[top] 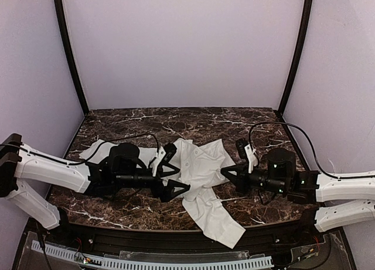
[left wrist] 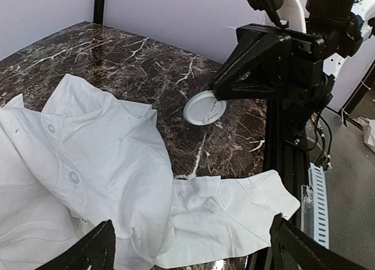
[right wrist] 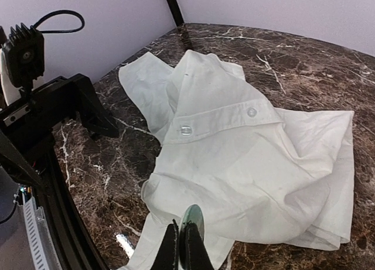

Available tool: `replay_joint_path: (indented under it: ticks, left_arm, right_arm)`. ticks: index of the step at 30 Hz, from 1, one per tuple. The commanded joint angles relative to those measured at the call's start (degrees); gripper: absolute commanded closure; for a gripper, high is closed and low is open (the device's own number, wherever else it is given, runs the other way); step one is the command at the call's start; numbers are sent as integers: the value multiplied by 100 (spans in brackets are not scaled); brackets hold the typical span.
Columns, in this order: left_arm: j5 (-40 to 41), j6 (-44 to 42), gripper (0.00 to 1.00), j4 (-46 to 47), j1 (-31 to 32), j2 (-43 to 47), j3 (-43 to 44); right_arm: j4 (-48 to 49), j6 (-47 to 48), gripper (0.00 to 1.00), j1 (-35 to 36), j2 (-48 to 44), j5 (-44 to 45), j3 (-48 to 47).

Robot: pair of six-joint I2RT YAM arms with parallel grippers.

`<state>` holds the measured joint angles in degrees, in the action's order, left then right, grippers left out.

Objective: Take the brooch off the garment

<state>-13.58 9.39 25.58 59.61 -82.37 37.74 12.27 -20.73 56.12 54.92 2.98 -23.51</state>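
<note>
- My right gripper (right wrist: 181, 246) is closed almost fully, and between its fingers it holds the brooch (left wrist: 204, 109), pinched by the rim.
- In my right wrist view the brooch stands on edge, so I see only a narrow greenish-grey oval. In the left wrist view it shows as a round pale disc at the fingertips.
- The brooch is low over the dark table (left wrist: 146, 53), just beside the edge of the shirt (right wrist: 234, 147). I cannot tell if it touches the marble.
- I see no cloth rising with it, so I judge that the brooch is already free from the shirt.
- My left gripper (top: 171, 174) is wide open and holds nothing. It hovers over the left part of the shirt, with one finger to each side of the crumpled cloth.
- The shirt lies crumpled in the middle of the table, between my two arms, and one sleeve hangs over the near edge.
- Step in hand, as I judge: the pull-off is finished, and what remains is to take the brooch away.
- The next move calls for a firm pinch, because the rim is thin and may slip or turn. Then I should move the right gripper away from the shirt and set the brooch down on bare marble, well apart from the cloth.
</note>
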Motion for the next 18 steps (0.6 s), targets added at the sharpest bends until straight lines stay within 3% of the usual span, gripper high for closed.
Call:
replay_joint_path:
  ticks: [1,10,18]
  left_arm:
    - [-627,-45,9,415,-17,188,-167]
    - [-949,-186,28,268,-16,23,-56]
    - [-1423,-392,45,-145,27,-424,330]
  right_arm:
    - [784,208,100,-91,247,-1320,20]
    - [1116,402,100,-94,1034,-2634,-305]
    - [1188,465,100,-92,1428,-3191,-540]
